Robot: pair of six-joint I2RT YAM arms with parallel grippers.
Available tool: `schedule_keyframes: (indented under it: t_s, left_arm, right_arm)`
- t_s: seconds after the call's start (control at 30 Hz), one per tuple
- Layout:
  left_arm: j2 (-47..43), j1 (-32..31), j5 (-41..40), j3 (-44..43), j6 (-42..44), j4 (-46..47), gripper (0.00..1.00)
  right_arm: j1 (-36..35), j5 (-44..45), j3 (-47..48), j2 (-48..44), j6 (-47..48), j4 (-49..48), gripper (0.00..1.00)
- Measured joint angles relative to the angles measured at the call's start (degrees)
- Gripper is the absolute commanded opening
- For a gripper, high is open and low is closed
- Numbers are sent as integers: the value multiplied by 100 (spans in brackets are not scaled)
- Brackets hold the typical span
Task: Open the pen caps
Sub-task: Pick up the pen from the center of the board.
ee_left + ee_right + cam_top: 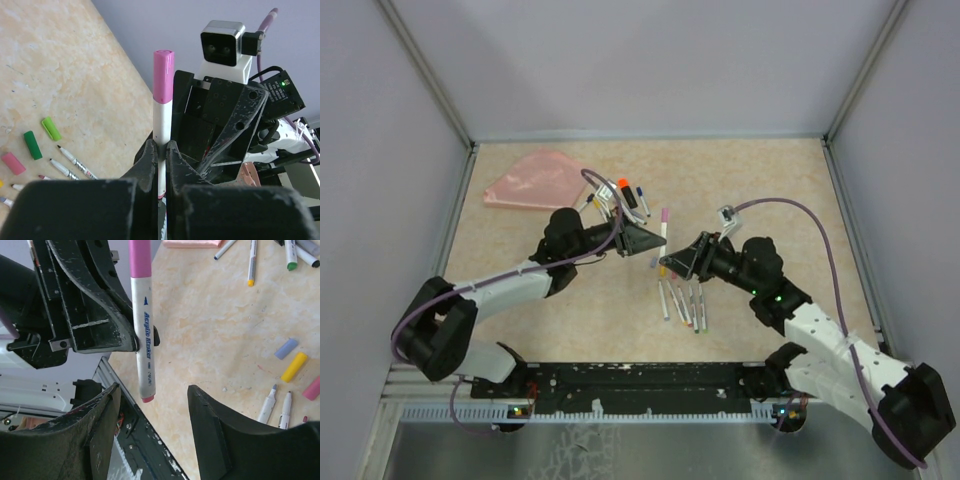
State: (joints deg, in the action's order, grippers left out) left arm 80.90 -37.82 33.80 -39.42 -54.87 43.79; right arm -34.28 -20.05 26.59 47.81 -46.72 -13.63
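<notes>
My left gripper (654,240) is shut on the white barrel of a pen (161,122) and holds it above the table. Its pink cap (163,75) is on, at the end sticking out past the fingers; it also shows in the top view (664,214) and the right wrist view (140,257). My right gripper (670,262) is open and empty. In the right wrist view the pen's lower end (147,390) hangs between its spread fingers (107,415), touching neither. Loose green caps (51,128) and a pink cap (13,163) lie on the table.
A row of uncapped pens (680,300) lies under the right gripper, with lilac (286,348) and yellow (294,366) caps beside them. Several capped pens (625,195) lie behind the left gripper. A pink pouch (532,180) lies at the back left.
</notes>
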Motion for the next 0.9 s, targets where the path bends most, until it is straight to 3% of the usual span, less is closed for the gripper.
schedule_keyframes:
  t_s: [0.37, 0.9]
  left_arm:
    - [142, -179, -57, -33, 0, 129, 0]
    - [302, -332, -57, -129, 0, 256, 0]
  right_arm:
    - [-107, 22, 11, 188, -4, 92, 53]
    - [-133, 55, 94, 356, -101, 68, 36]
